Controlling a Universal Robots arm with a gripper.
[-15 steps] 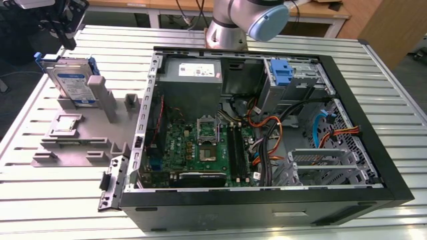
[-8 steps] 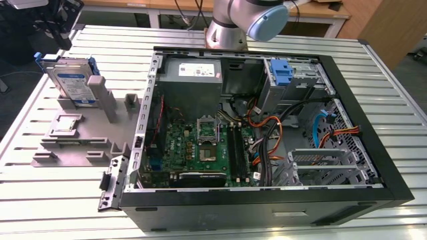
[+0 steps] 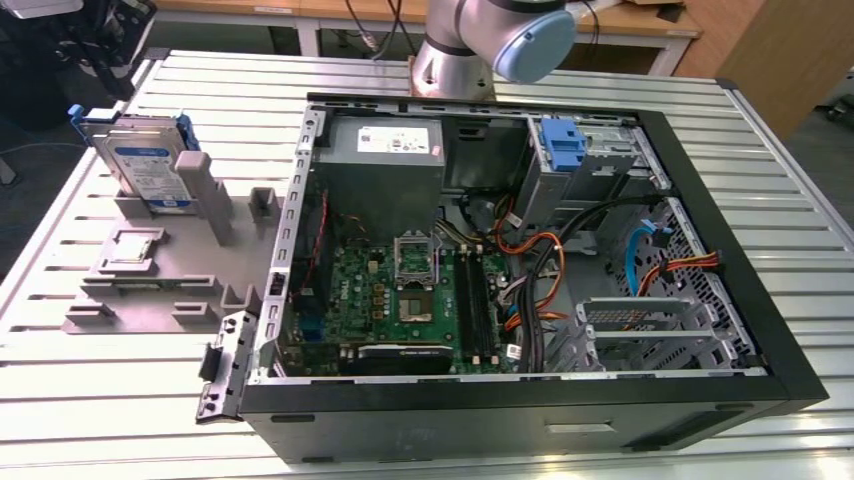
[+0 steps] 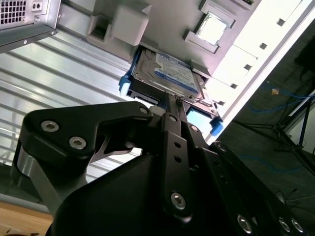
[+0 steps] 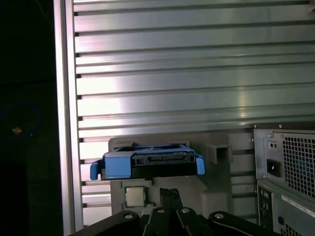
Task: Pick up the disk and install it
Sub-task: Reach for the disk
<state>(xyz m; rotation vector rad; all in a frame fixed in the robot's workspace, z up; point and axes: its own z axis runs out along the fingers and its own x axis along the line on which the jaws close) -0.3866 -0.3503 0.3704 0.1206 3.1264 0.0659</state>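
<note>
Pincer is hanging with its two black fingers pressed together, clamping nothing, and it is pointing toward the disk in both wrist views. In the upper left of the exterior view that disk is standing on edge in a grey holder, showing blue rails along its sides, with nothing touching it. So that is one disk, and one square chip is lying flat in a recess of the same holder, just below it in the frame. Across the middle and right, one open computer case is lying on the slatted table. It is holding one green circuit board, one grey box with a white sticker, one upright blue latch and a tangle of cables.
</note>
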